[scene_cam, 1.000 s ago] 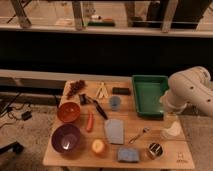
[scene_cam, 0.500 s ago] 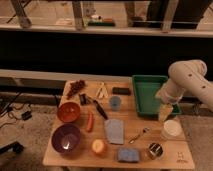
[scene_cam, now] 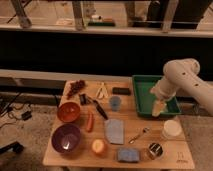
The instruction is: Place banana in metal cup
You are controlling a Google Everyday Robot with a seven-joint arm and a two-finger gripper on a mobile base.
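As we start at the near edge, the metal cup (scene_cam: 155,150) stands upright, small, round and shiny with a dark inside. It sits just right of a blue sponge (scene_cam: 129,155), near the front right of the wooden table (scene_cam: 190,150). Just behind it are the white round container (scene_cam: 171,129) and the thin silver spoon (scene_cam: 139,135).

And there's the change: a second ago the gripper (scene_cam: 158,107) hung over that white container. Now the arm has swung left and back, and the gripper hovers at the front right rim of the green tray (scene_cam: 146,90), jaws spread wide and carrying nothing. That reads as an approach only just begun; no grasp has been made.

Farther back and well to the left lies the banana (scene_cam: 102,91), pale yellow and slim, its cream strips splayed, flat on the wood near the dark grapes (scene_cam: 76,88). Everything on the table has stayed put. It looks a light, floppy toy, so I'd say a pinch across its middle suits it.
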